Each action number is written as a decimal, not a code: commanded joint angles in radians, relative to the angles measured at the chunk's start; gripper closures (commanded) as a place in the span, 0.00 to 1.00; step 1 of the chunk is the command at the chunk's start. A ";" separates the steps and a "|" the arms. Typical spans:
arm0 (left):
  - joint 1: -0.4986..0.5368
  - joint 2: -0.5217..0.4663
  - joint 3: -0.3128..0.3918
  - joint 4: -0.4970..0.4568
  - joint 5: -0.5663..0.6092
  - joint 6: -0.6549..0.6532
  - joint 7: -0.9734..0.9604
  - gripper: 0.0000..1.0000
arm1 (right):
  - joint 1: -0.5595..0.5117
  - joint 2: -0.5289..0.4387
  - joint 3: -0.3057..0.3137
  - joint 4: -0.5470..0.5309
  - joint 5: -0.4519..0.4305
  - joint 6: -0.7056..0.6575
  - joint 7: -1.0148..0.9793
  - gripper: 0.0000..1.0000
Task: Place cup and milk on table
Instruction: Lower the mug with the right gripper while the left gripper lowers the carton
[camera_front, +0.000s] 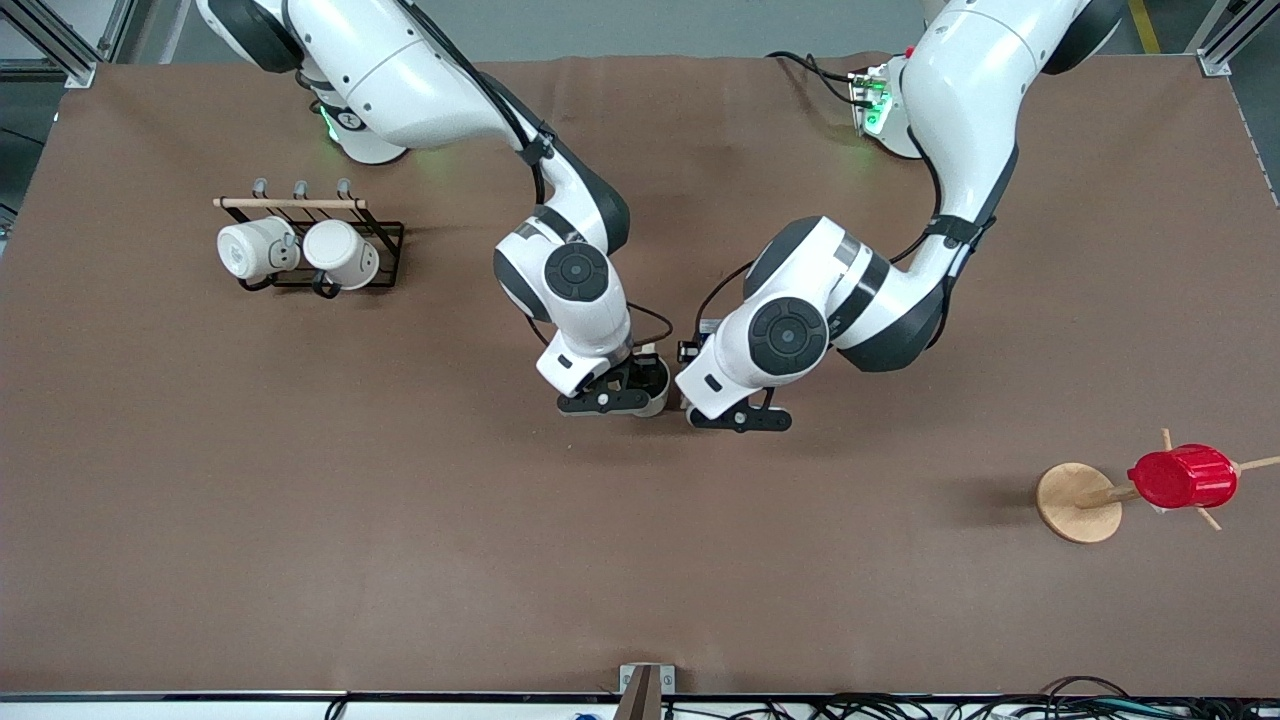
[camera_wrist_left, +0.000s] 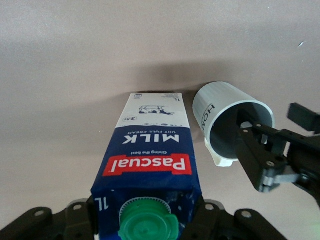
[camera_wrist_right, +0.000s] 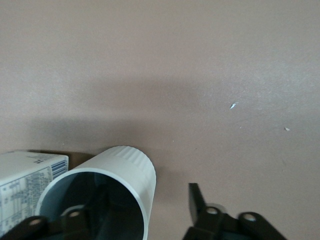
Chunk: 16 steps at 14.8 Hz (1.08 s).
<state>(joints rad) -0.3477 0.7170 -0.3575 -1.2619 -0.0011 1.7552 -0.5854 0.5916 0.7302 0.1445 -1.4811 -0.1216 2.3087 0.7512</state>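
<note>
Bench (camera_front: 400, 560): flat, matte brown, and it fills nearly the whole front view.
Milk (camera_wrist_left: 150, 150): a boxy dark-blue and white carton with a red label band and a round, ridged green cap. It stands upright on the bench at the centre of the front view, hidden there beneath the left arm's wrist.
Left hand (camera_front: 738, 418): down at the centre and clamped on the milk, with black fingers pressed against the carton's two sides just under the cap.
Cup (camera_wrist_left: 220, 105): an off-white mug with fine ribs near the base, a smooth dark grey inside and dark lettering on its wall. It sits on the bench just beside the milk, toward the right arm's end, with only a narrow gap between them. Nothing shows inside it but a finger.
Right hand (camera_front: 612, 398): low over the cup, jaws spread wide and straddling the rim. One finger (camera_wrist_left: 252, 150) is inside the mug; the other is outside and clear of the wall, so there is no grip.
Wire rack (camera_front: 385, 250): thin black wire with a wooden rail, in the upper part of the frame toward the right arm's end. It holds two white mugs (camera_front: 250, 250), well apart from the action.
Red cup (camera_front: 1183, 477): ribbed and glossy, hung on a wooden peg stand (camera_front: 1078, 502) with a round base. It is in the lower part of the frame toward the left arm's end.
</note>
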 joint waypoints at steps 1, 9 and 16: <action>-0.011 0.021 0.012 0.038 0.010 -0.020 0.018 0.35 | -0.054 -0.115 0.013 -0.025 -0.027 -0.113 0.020 0.00; -0.016 0.025 0.014 0.036 0.015 -0.014 0.039 0.23 | -0.369 -0.437 0.012 -0.030 -0.027 -0.373 -0.096 0.00; -0.053 -0.030 0.011 0.032 0.098 -0.017 0.026 0.00 | -0.634 -0.616 0.004 -0.027 -0.012 -0.546 -0.364 0.00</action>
<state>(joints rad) -0.3890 0.7264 -0.3518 -1.2419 0.0693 1.7558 -0.5504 -0.0163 0.1814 0.1325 -1.4617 -0.1348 1.8121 0.4509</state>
